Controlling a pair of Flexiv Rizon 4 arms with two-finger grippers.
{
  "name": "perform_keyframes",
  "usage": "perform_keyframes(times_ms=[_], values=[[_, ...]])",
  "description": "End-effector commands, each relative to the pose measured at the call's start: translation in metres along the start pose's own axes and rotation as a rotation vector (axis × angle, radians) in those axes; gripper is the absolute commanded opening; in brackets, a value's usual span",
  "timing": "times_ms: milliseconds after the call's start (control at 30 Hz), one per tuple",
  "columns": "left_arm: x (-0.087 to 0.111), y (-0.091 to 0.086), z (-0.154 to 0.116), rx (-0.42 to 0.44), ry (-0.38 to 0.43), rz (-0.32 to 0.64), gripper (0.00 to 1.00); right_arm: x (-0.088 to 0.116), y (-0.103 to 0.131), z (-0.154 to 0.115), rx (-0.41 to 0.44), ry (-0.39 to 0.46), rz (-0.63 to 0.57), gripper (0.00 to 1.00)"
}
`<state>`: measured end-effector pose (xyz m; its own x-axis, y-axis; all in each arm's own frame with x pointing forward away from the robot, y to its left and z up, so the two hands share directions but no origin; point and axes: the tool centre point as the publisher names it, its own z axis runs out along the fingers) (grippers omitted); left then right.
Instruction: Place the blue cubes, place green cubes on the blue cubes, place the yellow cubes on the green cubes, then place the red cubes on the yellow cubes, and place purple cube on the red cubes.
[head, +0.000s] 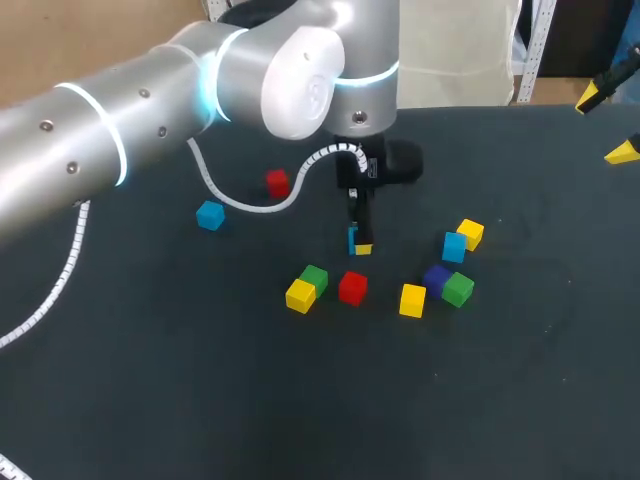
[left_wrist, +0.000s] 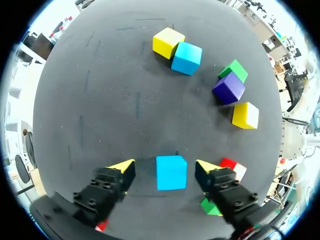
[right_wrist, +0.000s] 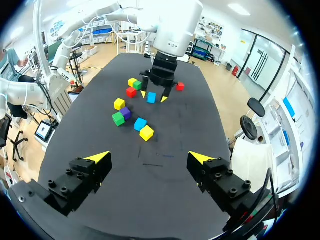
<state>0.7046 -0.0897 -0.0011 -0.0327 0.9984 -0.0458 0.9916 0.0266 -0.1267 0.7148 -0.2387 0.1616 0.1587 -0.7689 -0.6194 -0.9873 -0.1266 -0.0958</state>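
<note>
My left hand (left_wrist: 164, 169) stands open just above the worktop (head: 200, 380). A blue cube (left_wrist: 171, 172) sits on the dark surface between its two yellow-tipped fingers (left_wrist: 122, 167). A gap shows on each side of the cube, so neither finger touches it.

Seen from above, I take that cube as the middle of the dial. A lone blue cube (head: 210, 215) lies well apart at 9 o'clock, and a far red cube (head: 277, 182) at 10 o'clock. A near red cube (head: 352, 288) lies close by at 6 o'clock. Between 7 and 8 o'clock a yellow cube (head: 300, 295) touches a green cube (head: 315, 279). Between 4 and 5 o'clock a single yellow cube (head: 412, 300) sits by itself. At 4 o'clock the purple cube (head: 436, 278) touches a second green cube (head: 458, 289). At 3 o'clock a third blue cube (head: 454, 246) touches a third yellow cube (head: 470, 233). Every cube rests directly on the worktop.

My right hand (right_wrist: 149, 160) is at 2 o'clock by the worktop's far right edge, well apart from the cubes, with its fingers spread wide.
</note>
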Motion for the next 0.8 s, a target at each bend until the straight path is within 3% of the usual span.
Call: perform_keyframes(times_ms=[33,300,433,800], values=[[0.000,-0.001,-0.004,-0.004,-0.018,-0.002,1.00,0.000,0.000,0.000,0.001,0.000,0.000,1.00],[0.014,-0.016,-0.027,-0.025,-0.032,-0.011,1.00,0.000,0.000,0.000,0.001,0.000,0.000,1.00],[0.027,-0.026,-0.043,-0.027,0.038,0.022,1.00,0.000,0.000,0.000,0.001,0.000,0.000,1.00],[0.101,-0.043,-0.072,-0.060,0.095,-0.067,1.00,0.000,0.000,0.000,0.001,0.000,0.000,1.00]])
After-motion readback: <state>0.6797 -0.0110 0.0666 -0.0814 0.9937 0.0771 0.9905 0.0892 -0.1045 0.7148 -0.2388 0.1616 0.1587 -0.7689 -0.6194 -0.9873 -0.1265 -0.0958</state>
